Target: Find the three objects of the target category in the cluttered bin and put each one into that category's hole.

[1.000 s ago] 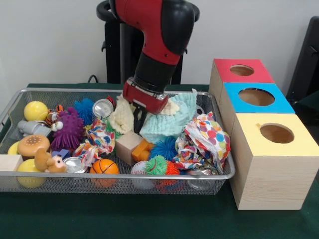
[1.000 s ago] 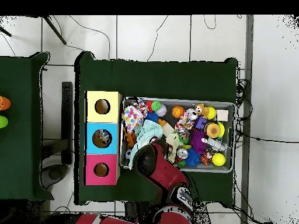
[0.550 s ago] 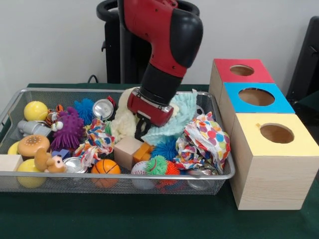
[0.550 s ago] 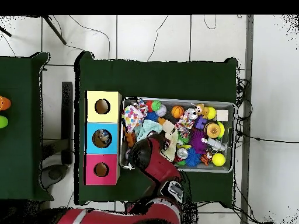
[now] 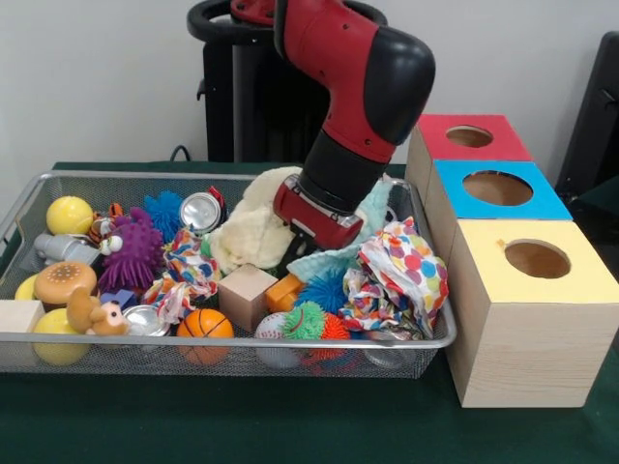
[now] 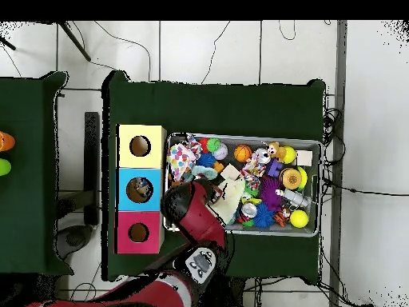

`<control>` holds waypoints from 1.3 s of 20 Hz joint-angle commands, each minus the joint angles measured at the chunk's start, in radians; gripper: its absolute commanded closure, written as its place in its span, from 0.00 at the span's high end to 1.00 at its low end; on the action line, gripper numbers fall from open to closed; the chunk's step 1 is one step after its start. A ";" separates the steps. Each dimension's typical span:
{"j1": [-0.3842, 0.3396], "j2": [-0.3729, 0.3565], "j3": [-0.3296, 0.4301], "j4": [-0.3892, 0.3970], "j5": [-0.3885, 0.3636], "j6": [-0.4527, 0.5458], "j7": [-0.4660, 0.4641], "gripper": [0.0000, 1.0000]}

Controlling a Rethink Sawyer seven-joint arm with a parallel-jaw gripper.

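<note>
Hand (image 5: pixel 302 237) is hanging over the back part of the wire bin (image 5: pixel 193 340), toward the boxes, its red housing low among the cloths. Whether it is spread or closed I cannot tell, since the fingertips are lying hidden against the fabric. A pale teal cloth (image 5: pixel 372 211) is draping beside and beneath it, and a cream cloth (image 5: pixel 250 230) is bunching just beside it, away from the boxes; the teal one seems to be touching the housing, though a grasp cannot be confirmed.

Toward the boxes, a polka-dot cloth (image 5: pixel 401 271) is piling up against the bin's end wall. In front of the hand, a wooden cube (image 5: pixel 244 293) is sitting next to an orange block (image 5: pixel 282 290), with a blue spiky ball (image 5: pixel 322 286) and a green and orange spiky ball (image 5: pixel 309 321) nearby. A small basketball (image 5: pixel 203 325) is resting at the front rim. Further from the boxes, a purple spiky toy (image 5: pixel 132 249), a yellow ball (image 5: pixel 70 215) and a shiny can (image 5: pixel 200 212) are lying among other toys.

Beside the bin on the green table (image 5: pixel 290 425), three wooden boxes are standing in a row: a yellow-topped box (image 5: pixel 527 319), a blue-topped box (image 5: pixel 498 188) and a red-topped box (image 5: pixel 469 137), each with a round hole on top.

From overhead, the red arm (image 6: pixel 196 224) is covering the bin's end nearest the boxes.
</note>
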 commanded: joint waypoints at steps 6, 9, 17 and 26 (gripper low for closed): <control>0.119 0.153 -0.127 -0.348 0.058 0.457 0.501 0.00; 0.091 0.099 -0.109 -0.310 0.022 0.451 0.460 0.00; -0.503 -0.214 0.329 0.129 -0.439 -0.034 0.081 0.00; -1.208 -0.127 0.604 -0.050 -1.286 0.082 -0.142 0.00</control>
